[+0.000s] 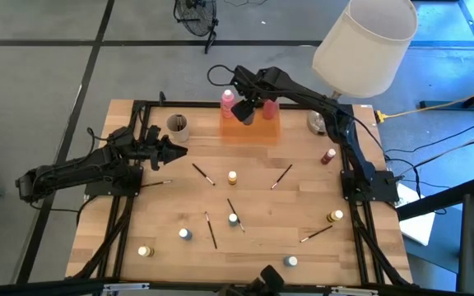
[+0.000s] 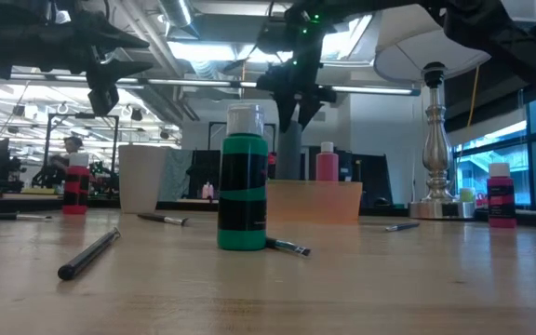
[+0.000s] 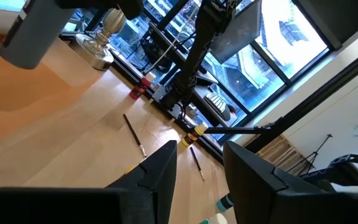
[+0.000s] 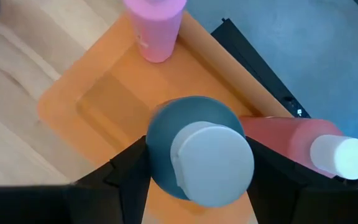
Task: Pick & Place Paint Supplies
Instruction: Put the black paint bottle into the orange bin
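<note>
Left gripper [image 1: 178, 150] sits over the left side of the wooden table [image 1: 253, 247], just beside the beige cup [image 1: 177, 126], fingers [image 3: 157, 174] apart with nothing between them. Scattered over the boards moving right you've got small pots: a yellow-lidded pot [image 1: 145, 251] near the front left, a white-lidded pot [image 1: 185, 234], another yellow-lidded one [image 1: 232, 177] mid-table, and thin dark brushes [image 1: 202, 173] lying flat here and there. At the back sits the orange tray [image 1: 250, 130] with a pink bottle [image 1: 228, 104] standing upright in it. Right gripper [image 1: 245, 107] is over that tray, fingers clamped on the grey bottle [image 4: 194, 149] just below its white cap, held upright above the tray floor; can't tell if its base touches. A second pink bottle [image 4: 303, 146] stands right next to it in the tray. Further right there's a white-lidded red pot [image 1: 327, 155] near the right edge, and a lamp [image 1: 360, 45] at the back right corner.
</note>
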